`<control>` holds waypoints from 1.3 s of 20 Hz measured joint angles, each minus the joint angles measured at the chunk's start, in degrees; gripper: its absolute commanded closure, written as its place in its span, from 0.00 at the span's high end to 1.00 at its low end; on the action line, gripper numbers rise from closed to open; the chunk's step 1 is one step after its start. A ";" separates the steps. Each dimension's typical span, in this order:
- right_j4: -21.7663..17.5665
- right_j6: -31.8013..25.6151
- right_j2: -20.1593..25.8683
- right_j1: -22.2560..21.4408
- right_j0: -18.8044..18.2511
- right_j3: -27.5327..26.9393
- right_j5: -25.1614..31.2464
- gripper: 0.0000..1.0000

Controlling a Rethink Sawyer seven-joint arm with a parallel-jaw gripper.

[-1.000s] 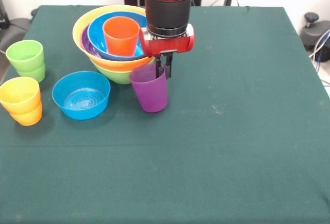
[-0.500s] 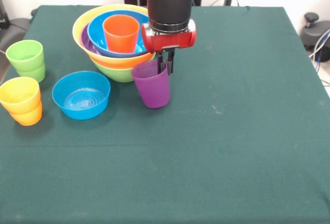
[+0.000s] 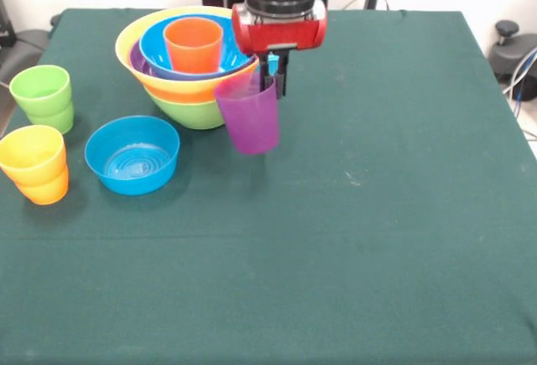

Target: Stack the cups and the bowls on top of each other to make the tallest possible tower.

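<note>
My gripper (image 3: 275,82) is shut on the rim of a purple cup (image 3: 249,117), which hangs upright above the table just right of the tower (image 3: 186,67). The tower is a lime green bowl at the bottom, with orange, yellow, purple and blue bowls nested in it and an orange cup (image 3: 194,44) standing in the top blue bowl. A smaller blue bowl (image 3: 132,154) sits on the cloth in front of the tower. At the left edge stand a green cup (image 3: 42,96) and a yellow cup.
The green tablecloth (image 3: 377,214) covers the table. Cables and dark equipment (image 3: 513,54) lie beyond its right edge.
The gripper has risen with the purple cup, lifting it off the cloth and carrying it slightly right. The green and yellow cups and the loose blue bowl have stayed in place.
</note>
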 measured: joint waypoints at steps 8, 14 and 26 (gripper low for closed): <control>2.07 0.00 -0.01 -4.48 1.12 1.08 0.01 0.00; 3.83 0.00 -0.02 -6.82 1.41 1.47 0.17 0.00; 6.16 0.00 -0.01 -8.15 1.41 1.88 1.88 0.00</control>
